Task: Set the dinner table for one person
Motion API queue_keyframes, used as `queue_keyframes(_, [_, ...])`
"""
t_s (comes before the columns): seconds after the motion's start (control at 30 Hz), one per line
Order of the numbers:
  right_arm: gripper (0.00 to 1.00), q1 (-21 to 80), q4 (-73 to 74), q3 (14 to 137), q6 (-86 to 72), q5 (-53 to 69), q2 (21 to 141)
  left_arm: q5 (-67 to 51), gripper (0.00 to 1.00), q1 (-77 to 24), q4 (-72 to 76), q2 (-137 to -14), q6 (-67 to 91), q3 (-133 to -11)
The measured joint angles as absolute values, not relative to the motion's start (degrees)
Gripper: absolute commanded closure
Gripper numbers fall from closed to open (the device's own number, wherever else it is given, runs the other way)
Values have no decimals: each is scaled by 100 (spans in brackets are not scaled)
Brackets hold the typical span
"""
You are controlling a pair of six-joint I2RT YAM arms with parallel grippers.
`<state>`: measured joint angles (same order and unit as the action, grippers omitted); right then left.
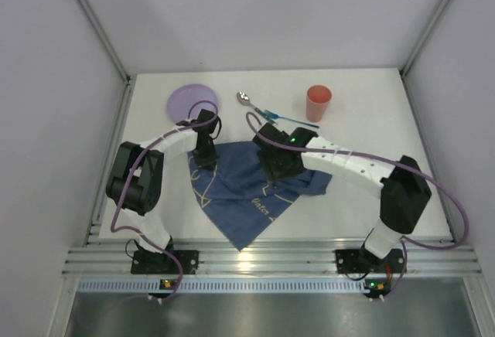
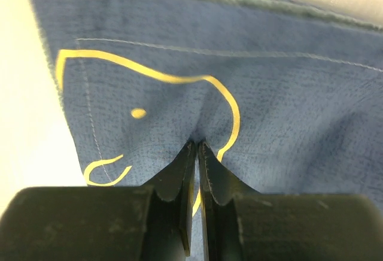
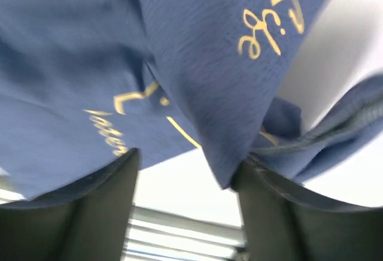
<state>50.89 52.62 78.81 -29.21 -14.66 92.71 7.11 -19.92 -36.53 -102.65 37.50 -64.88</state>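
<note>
On the white dinner table [image 1: 379,132] lies a rumpled blue cloth [image 1: 246,192] with yellow drawings. My left gripper [image 1: 206,159] stands on the cloth's far left corner. In the left wrist view its jaws [image 2: 197,143] are pressed together on a small pucker of the blue cloth [image 2: 269,105]. My right gripper [image 1: 280,168] is over the cloth's right part. In the right wrist view it [image 3: 188,159] stands open, and a fold of the cloth [image 3: 203,63] hangs down between the fingers, close to the right finger [image 3: 263,207]. Bare table [image 3: 179,186] shows below the fold.
At the back of the table are a purple plate [image 1: 192,101], a metal spoon [image 1: 244,99], a blue-handled utensil [image 1: 288,119] and an orange cup [image 1: 318,103]. A slotted aluminium rail [image 1: 263,258] edges the near side. Grey walls enclose the left, right and back.
</note>
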Motion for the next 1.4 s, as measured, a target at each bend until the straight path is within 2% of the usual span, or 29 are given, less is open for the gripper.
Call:
queue_keyframes(0.03, [17, 5188, 5369, 7819, -2915, -1529, 9452, 711, 89, -1992, -3653, -10265, 3750, -6488])
queue_keyframes(0.13, [0, 5395, 5671, 7577, -2943, -1603, 9780, 729, 89, -1992, -3656, -10265, 3747, -6488])
queue_keyframes(0.4, [0, 5033, 5699, 7664, -2904, -1538, 9021, 864, 90, -1992, -3673, -10265, 3728, -6490])
queue_keyframes(0.5, [2, 4086, 5127, 7319, -2869, -1133, 8449, 952, 90, -1986, -3693, -10259, 3726, -6490])
queue_keyframes(0.57, [5, 3030, 4694, 6783, -2856, -731, 8036, 1011, 91, -1966, -3715, -10248, 3706, -6490])
queue_keyframes(0.67, [12, 1726, 4217, 6027, -2818, -148, 7819, 1050, 93, -1911, -3752, -10248, 3669, -6490])
queue_keyframes(0.73, [19, 1385, 4040, 5760, -2766, 211, 7968, 1055, 94, -1890, -3763, -10248, 3645, -6490])
queue_keyframes(0.83, [23, 1341, 3669, 5511, -2665, 919, 8388, 1052, 94, -1885, -3765, -10248, 3623, -6490])
queue_keyframes(1.0, [25, 1446, 3081, 5286, -2657, 1761, 8851, 1052, 96, -1885, -3763, -10248, 3621, -6490])
queue_keyframes(1.13, [33, 1542, 2801, 5288, -2606, 1857, 9087, 1050, 97, -1885, -3763, -10248, 3621, -6490])
queue_keyframes(1.4, [34, 1466, 2615, 5301, -2550, 1747, 9347, 1085, 98, -1885, -3789, -10237, 3601, -6486])
